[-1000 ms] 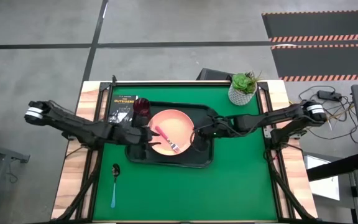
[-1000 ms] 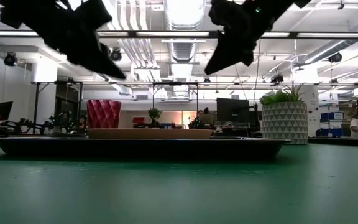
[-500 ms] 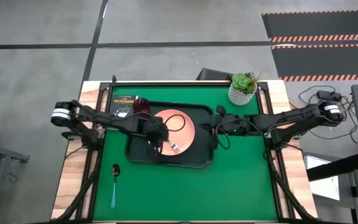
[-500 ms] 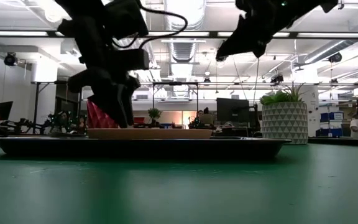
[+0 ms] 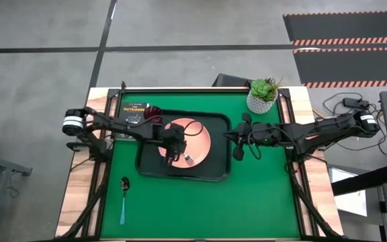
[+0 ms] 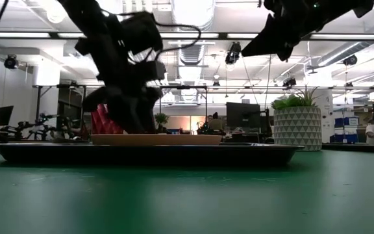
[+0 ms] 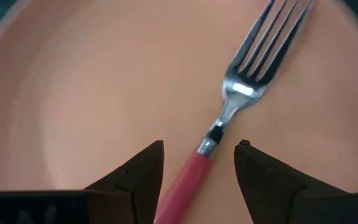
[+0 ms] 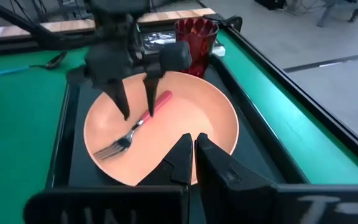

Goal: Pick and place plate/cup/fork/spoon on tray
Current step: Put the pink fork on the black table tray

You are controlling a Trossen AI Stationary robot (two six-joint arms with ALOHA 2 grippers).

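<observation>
The peach-orange plate [image 5: 197, 138] lies in the black tray [image 5: 217, 173]. The fork [image 7: 241, 87] lies flat on the plate, its pink-red handle [image 7: 188, 180] toward my left gripper. My left gripper [image 7: 197, 163] is open and low over the plate, pointing down, one finger on either side of the handle's tine end and apart from it; it also shows in the right wrist view [image 8: 137, 115]. The maroon cup [image 8: 194, 34] stands in the tray's far left corner. The blue-handled spoon [image 5: 123, 198] lies on the green table, near left. My right gripper [image 8: 194, 142] is shut and empty above the tray's right rim.
A small black book [image 5: 133, 111] lies beyond the tray's far left corner. A white pot with a green plant [image 5: 263, 95] stands at the far right. The green table shows bare to the tray's near side and right.
My left gripper has gone from the tray's left side toward the right over the plate and come down onto the fork's handle. My right gripper has drawn back from the plate's right rim toward the table's right edge. The fork and plate have stayed put.
</observation>
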